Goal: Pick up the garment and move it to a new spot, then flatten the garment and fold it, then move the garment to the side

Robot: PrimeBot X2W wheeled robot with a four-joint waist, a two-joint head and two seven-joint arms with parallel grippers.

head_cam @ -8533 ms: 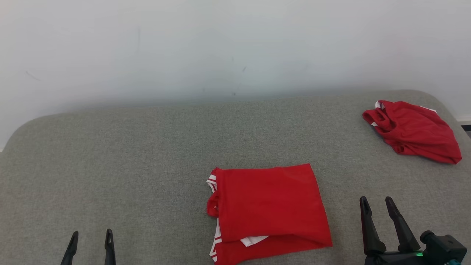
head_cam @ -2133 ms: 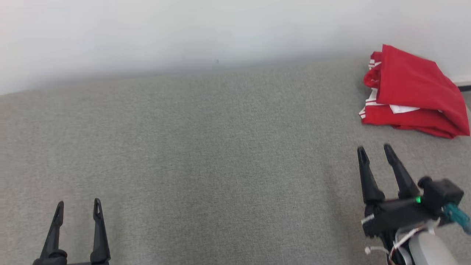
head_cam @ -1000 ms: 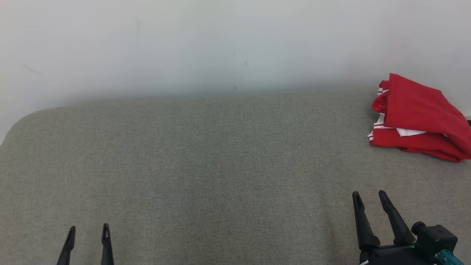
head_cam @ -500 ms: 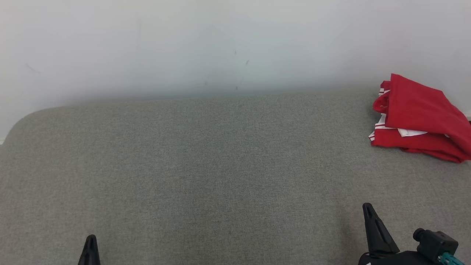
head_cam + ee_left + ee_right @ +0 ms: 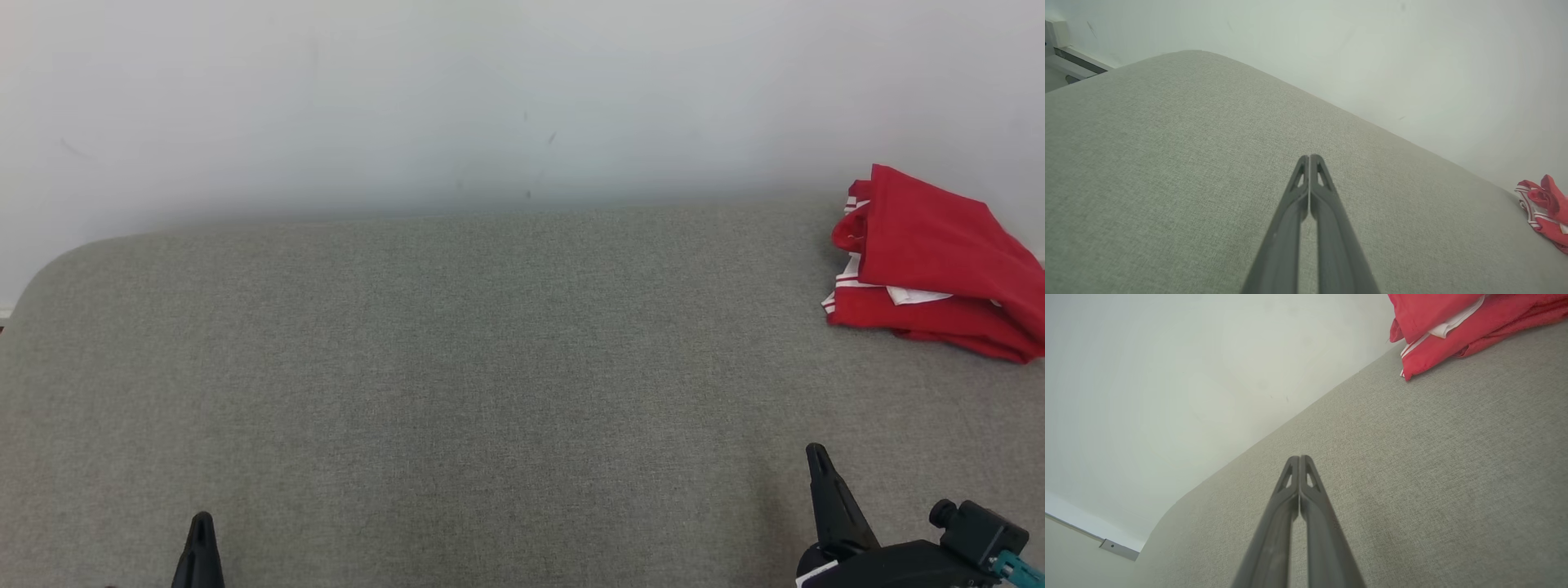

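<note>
Head view: the folded garment (image 5: 931,253) is lying well ahead of the right gripper (image 5: 816,457), which is pinching closed, empty.

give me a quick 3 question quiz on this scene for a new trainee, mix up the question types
1. Multiple choice: in the head view, where on the grey fabric surface does the folded red garment lie? A) far right, at the back B) centre C) front left
2. True or false: the left gripper is holding the garment.
3. Fill in: the right gripper has its jaws ____ (open or shut).

Key
1. A
2. False: it is closed on nothing, well away from the garment.
3. shut
</note>
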